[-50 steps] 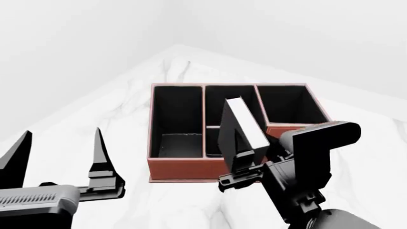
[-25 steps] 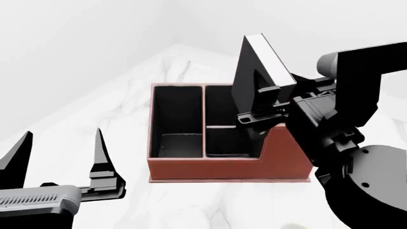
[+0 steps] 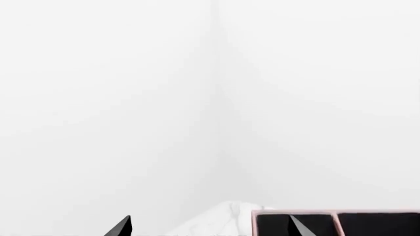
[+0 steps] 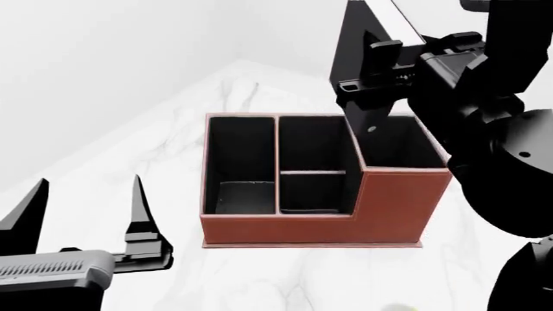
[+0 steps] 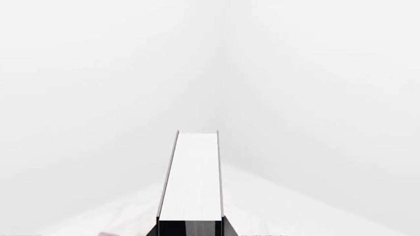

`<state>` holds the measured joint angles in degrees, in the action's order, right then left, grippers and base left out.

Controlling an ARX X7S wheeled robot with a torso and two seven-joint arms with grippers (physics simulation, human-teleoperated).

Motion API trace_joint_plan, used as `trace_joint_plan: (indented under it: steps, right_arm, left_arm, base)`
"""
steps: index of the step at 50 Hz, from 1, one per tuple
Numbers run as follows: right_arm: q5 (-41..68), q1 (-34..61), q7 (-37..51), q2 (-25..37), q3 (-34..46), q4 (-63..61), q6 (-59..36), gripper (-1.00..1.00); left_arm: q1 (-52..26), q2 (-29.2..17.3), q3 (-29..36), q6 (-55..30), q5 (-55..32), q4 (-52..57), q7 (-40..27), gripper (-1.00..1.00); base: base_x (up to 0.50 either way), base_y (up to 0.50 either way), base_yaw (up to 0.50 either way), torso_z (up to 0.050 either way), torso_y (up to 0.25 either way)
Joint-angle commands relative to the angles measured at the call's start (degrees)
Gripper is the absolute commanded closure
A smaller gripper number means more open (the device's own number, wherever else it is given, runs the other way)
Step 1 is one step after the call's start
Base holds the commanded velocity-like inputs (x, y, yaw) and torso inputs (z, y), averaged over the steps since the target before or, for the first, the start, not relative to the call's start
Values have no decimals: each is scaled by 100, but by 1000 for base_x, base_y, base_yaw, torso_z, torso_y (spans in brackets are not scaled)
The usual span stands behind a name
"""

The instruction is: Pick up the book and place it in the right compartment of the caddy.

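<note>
Showing the book (image 4: 359, 39) clamped upright between the fingers of the right gripper (image 4: 380, 68), high above the far edge of the caddy (image 4: 311, 223). The book's top is cut off by the upper frame edge of the head view, so its full height cannot be read; only the black cover and a sliver of white page edge appear there. In the right wrist view the book (image 5: 192, 177) presents its white page edge end-on against the blank wall, and its lower end is cut by the frame.

The right compartment (image 4: 393, 146), the tall-walled end section, lies below and slightly right of the book; its floor is hidden behind the raised front wall and part of its far rim behind the gripper body. The middle cells and the long left section show black interiors. The marble table (image 4: 173, 129) carries the caddy.

The left gripper (image 4: 82, 214) hangs low at the near left with its two pointed fingers spread apart and nothing between them; in the left wrist view only the fingertips (image 3: 121, 227) and a strip of the caddy (image 3: 335, 222) enter the frame.

Compared with half a second ago, the book has risen further and shifted right; a second ago it sat low before the caddy's front wall. The left gripper and caddy have kept their places.
</note>
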<state>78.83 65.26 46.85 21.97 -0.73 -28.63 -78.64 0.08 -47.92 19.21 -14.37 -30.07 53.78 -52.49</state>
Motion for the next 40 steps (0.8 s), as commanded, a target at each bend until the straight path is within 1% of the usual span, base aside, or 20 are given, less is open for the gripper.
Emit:
trace_joint_plan:
  steps: [1, 14, 28, 40]
  right_arm:
    - [-595, 470, -385, 66, 301, 704, 145, 100]
    - [-1152, 661, -750, 229, 689, 1385, 366, 100]
    - [-1832, 638, -1148, 566, 1105, 1915, 762, 100]
    - [-2229, 541, -1435, 666, 1347, 2361, 1139, 100]
  left_arm:
    - [-49, 28, 50, -21, -13, -51, 13, -100]
    - [-40, 20, 50, -4, -26, -50, -9, -100]
    - [-52, 16, 65, 1, -23, -61, -24, -100]
    - [-42, -9, 53, 23, -22, -60, -42, -100]
  base:
    - [0, 0, 0, 0, 10]
    - [0, 0, 0, 0, 1]
    - [0, 0, 0, 0, 1]
    - [0, 0, 0, 0, 2]
